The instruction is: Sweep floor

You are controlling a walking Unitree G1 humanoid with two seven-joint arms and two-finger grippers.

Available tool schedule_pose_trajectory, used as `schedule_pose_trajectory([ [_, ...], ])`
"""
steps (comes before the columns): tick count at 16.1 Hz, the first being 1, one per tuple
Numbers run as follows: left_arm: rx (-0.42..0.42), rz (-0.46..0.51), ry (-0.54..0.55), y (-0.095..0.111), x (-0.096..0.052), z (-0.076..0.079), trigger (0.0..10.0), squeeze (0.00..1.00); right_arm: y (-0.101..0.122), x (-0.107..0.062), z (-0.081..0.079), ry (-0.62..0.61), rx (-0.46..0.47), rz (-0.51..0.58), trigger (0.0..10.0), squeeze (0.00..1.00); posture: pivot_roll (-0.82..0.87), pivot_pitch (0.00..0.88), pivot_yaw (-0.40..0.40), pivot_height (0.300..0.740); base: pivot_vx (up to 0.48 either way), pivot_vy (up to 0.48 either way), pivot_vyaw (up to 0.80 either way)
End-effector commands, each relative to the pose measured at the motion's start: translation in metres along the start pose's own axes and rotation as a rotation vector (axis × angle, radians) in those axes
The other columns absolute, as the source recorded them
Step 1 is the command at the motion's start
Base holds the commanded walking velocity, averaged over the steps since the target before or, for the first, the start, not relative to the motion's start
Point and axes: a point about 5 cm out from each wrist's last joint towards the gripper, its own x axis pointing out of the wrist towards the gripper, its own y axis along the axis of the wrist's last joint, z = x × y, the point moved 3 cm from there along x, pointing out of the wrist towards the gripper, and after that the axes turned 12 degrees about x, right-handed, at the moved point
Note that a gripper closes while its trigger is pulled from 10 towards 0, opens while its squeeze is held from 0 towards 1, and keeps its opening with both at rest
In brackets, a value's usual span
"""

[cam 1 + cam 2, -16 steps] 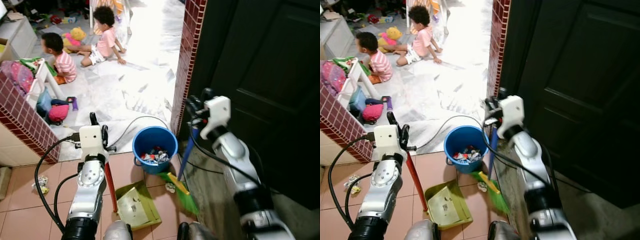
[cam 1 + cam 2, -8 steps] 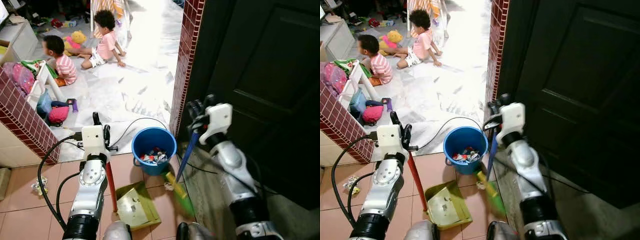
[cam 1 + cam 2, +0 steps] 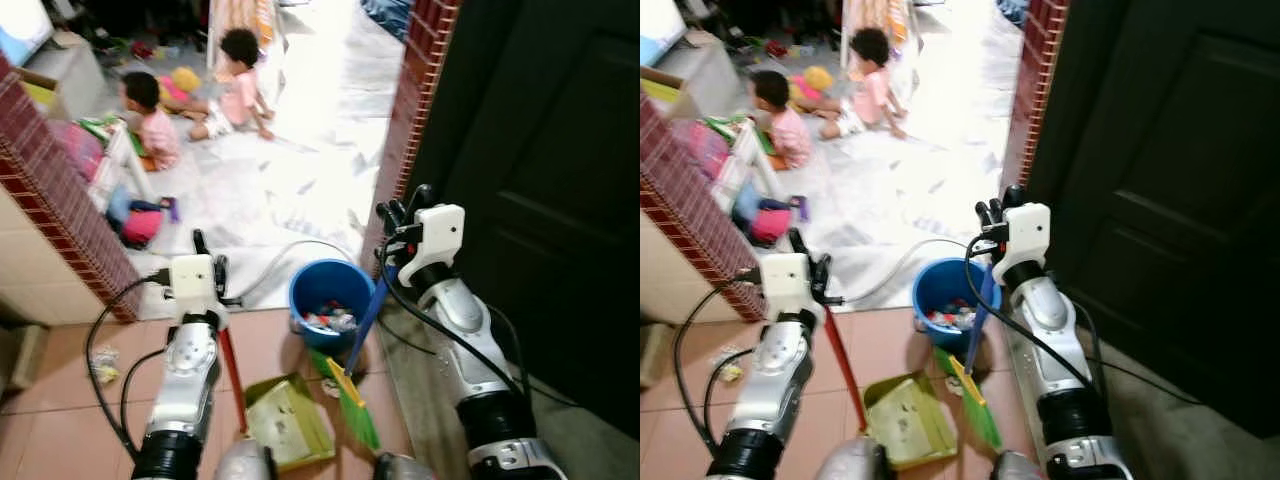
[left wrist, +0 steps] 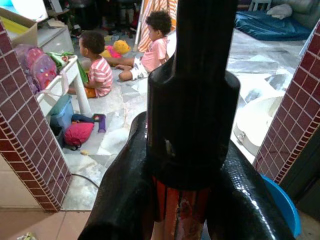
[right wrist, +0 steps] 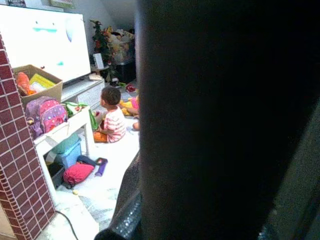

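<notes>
**Claws on broom and dustpan, sweep in progress**

Head views: right claw [image 3: 397, 218] pinches the blue broom handle [image 3: 366, 318] at about 1 o'clock from the bucket; green broom head [image 3: 347, 396] rests on the tiled floor [image 3: 55, 420] just beside the green dustpan [image 3: 289, 425]. Left claw [image 3: 207, 262] clamps the red dustpan handle [image 3: 232, 365] at 9 o'clock from the blue bucket [image 3: 331, 299], which holds litter. A small scrap [image 3: 104, 366] lies well apart at 9 o'clock of the pan. To do this well: keep the pan lip flat on the tile, draw short strokes toward it, avoid the cable [image 3: 270, 262] and bucket.

Left wrist view: fingers [image 4: 125, 200] pressed on the red handle below its black cap. Brick pillar [image 4: 27, 140], two people sitting on the pale floor beyond, pink bag [image 4: 78, 134] nearby.

Right wrist view: dark, handle close up blocks most; grip itself cannot be judged here. Shelf with bags and a seated person beyond.

Room: cluttered, dark door [image 3: 540, 160] at 3 o'clock.
</notes>
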Motion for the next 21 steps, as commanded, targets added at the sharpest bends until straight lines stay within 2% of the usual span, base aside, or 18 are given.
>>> schedule_pose_trajectory([
  [1, 0.019, 0.030, 0.001, 0.006, 0.002, -0.004, 10.0, 0.00, 0.011, 0.004, -0.005, 0.015, -0.023, 0.044, 10.0, 0.00, 0.00, 0.000, 0.013, 0.740, 0.000, 0.480, 0.00],
  [19, 0.034, 0.036, 0.007, 0.010, 0.005, -0.007, 10.0, 0.00, 0.004, 0.010, -0.007, -0.012, -0.061, 0.035, 10.0, 0.00, 0.01, 0.000, 0.021, 0.740, 0.000, 0.480, 0.00],
  [21, 0.055, 0.037, 0.018, 0.009, 0.005, -0.009, 10.0, 0.00, 0.002, 0.010, -0.010, -0.004, -0.061, 0.028, 10.0, 0.00, 0.01, 0.000, 0.015, 0.740, 0.000, 0.000, 0.00],
])
